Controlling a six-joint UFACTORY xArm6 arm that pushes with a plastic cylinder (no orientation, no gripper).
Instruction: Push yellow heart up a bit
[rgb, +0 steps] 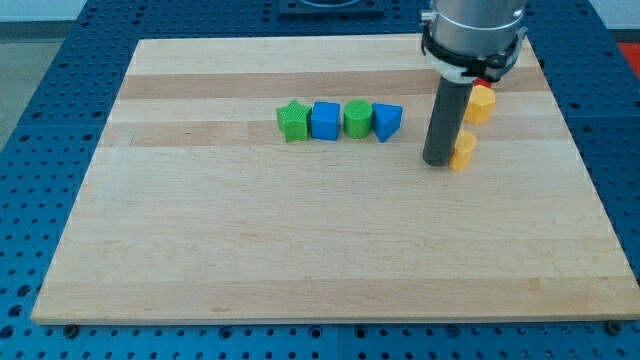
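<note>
My tip (438, 161) rests on the wooden board (300, 250) at the view's right. A yellow block (464, 150) touches the tip's right side; the rod hides part of it, so I cannot make out its shape. A second yellow block (482, 103) sits just above it, toward the view's top right, partly behind the arm's body. I cannot tell which of the two is the heart. A sliver of a red block (489, 80) shows under the arm's body, above the second yellow block.
A row of blocks lies left of the tip near the board's upper middle: a green star (292, 121), a blue cube (325, 120), a green rounded block (357, 118) and a blue triangle (387, 121). The board's right edge (580, 170) is close to the yellow blocks.
</note>
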